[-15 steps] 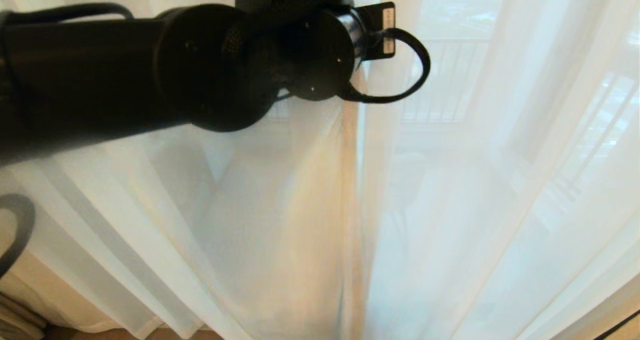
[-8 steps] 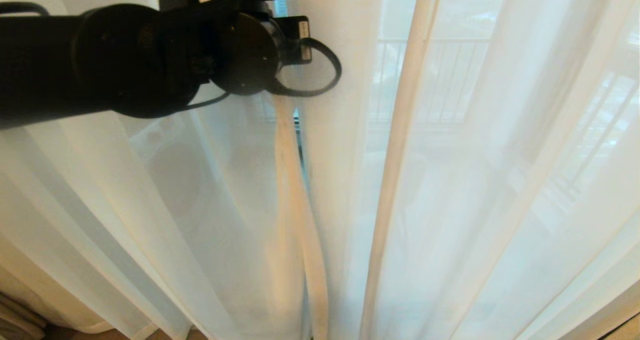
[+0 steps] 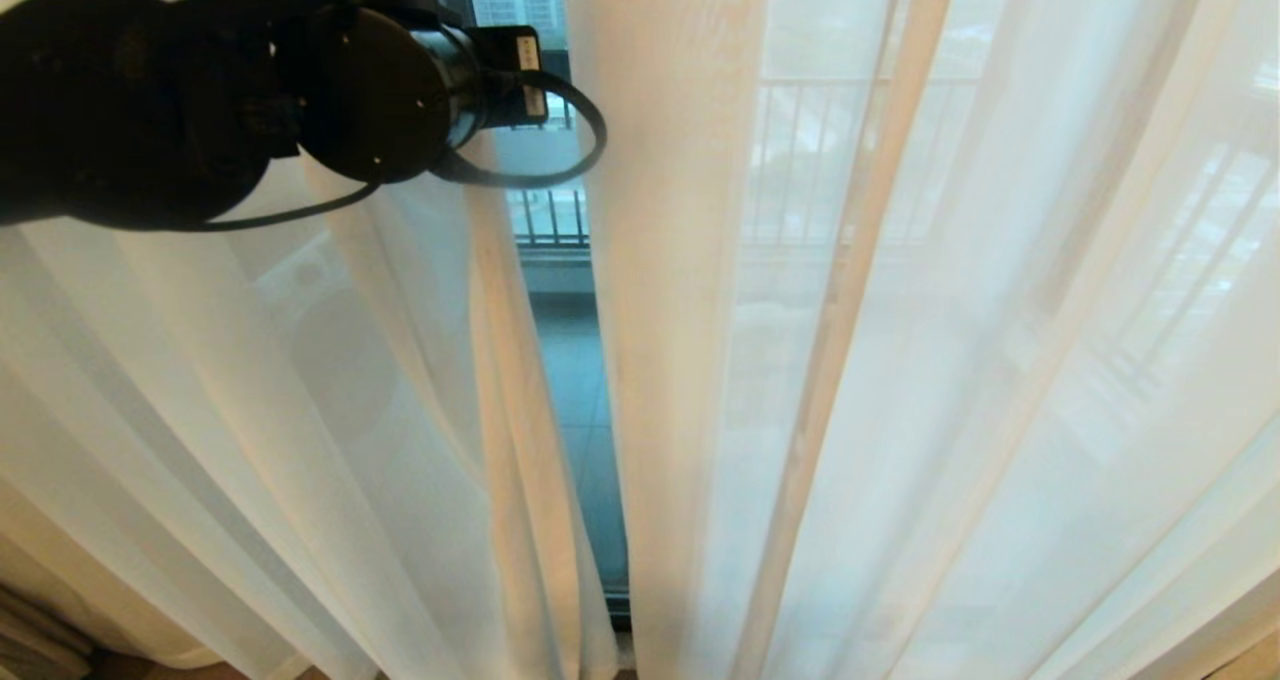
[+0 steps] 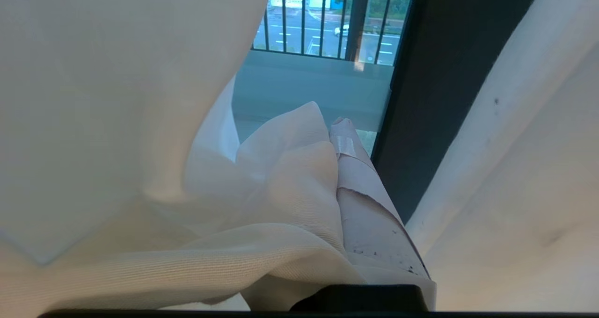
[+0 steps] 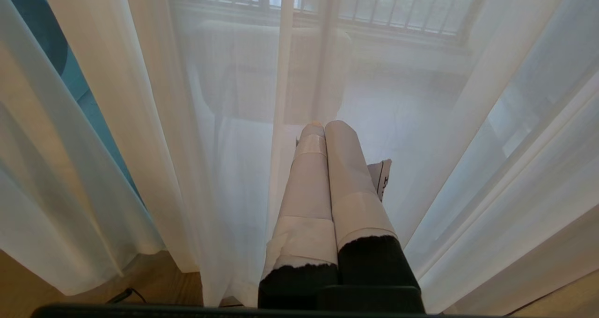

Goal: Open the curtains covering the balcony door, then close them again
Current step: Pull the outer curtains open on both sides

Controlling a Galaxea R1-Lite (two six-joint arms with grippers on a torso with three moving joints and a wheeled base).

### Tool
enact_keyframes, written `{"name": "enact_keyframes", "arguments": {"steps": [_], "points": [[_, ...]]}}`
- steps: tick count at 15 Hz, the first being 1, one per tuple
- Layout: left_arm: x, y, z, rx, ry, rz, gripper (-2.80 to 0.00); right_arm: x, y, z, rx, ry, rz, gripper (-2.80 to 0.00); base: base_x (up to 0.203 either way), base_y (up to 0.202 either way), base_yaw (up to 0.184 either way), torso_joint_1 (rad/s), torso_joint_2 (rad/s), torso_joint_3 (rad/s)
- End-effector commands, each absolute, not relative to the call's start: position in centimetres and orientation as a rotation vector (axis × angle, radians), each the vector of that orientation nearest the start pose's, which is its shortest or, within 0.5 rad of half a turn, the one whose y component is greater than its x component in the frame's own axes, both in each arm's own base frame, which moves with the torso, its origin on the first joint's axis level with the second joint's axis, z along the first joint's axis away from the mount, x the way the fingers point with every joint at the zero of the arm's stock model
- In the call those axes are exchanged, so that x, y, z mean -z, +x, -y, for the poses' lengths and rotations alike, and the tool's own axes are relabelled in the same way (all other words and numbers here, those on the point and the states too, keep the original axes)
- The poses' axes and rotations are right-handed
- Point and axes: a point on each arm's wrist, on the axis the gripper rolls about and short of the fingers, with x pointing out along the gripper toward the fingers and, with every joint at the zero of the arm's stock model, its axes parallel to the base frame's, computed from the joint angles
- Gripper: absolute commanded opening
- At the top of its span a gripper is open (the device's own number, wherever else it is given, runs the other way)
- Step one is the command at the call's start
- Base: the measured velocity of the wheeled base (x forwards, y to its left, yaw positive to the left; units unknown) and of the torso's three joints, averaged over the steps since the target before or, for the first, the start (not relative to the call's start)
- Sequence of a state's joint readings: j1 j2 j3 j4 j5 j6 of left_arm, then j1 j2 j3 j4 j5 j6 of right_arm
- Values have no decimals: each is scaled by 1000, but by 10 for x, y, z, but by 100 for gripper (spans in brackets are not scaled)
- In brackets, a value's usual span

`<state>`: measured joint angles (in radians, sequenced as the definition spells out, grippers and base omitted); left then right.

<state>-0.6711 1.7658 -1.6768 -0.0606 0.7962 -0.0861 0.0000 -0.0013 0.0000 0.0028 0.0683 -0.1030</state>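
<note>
The curtains show here as thin sheer white panels (image 3: 900,360) hanging to the floor. A narrow gap (image 3: 570,380) stands between the left panel's edge (image 3: 500,410) and the right panel (image 3: 680,310). My left arm (image 3: 200,90) reaches in high at the left of the head view. In the left wrist view my left gripper (image 4: 333,127) is shut on a bunched fold of sheer curtain (image 4: 281,177); one taped finger (image 4: 360,187) shows and cloth covers the other. The balcony door's dark frame (image 4: 435,98) stands just beyond. My right gripper (image 5: 324,126) is shut and empty, facing the sheer curtain (image 5: 224,121).
Through the gap I see the balcony floor (image 4: 304,89) and a black railing (image 4: 323,18). A thicker beige drape (image 3: 60,580) hangs at the far left. Wooden floor (image 5: 28,285) and a thin cable (image 5: 124,295) lie below the curtain hem.
My left arm has swung to the left, dragging the left sheer panel's edge with it. A gap has opened between the panels, and the balcony now shows through it.
</note>
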Motion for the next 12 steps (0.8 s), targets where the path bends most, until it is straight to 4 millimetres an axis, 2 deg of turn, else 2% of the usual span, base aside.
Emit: {"name": "enact_keyframes", "arguments": {"steps": [1, 2, 3, 8, 12], "points": [[-352, 271, 194, -131, -70, -14, -280, -75, -23, -2, -69, -104, 1, -280, 0, 0, 0, 0, 0, 0], [-352, 271, 194, -130, -70, -14, -280, -75, -23, -2, -69, -104, 1, -280, 0, 0, 0, 0, 0, 0], [-352, 271, 194, -131, -69, -15, 0, -75, -23, -2, -69, -104, 1, -280, 0, 0, 0, 0, 0, 0], [-350, 269, 194, -128, -65, -20, 0, -75, -23, -2, -69, -104, 1, -280, 0, 0, 0, 0, 0, 0], [-350, 252, 185, -117, -60, -29, 0, -75, -23, -2, -69, -104, 1, -280, 0, 0, 0, 0, 0, 0]]}}
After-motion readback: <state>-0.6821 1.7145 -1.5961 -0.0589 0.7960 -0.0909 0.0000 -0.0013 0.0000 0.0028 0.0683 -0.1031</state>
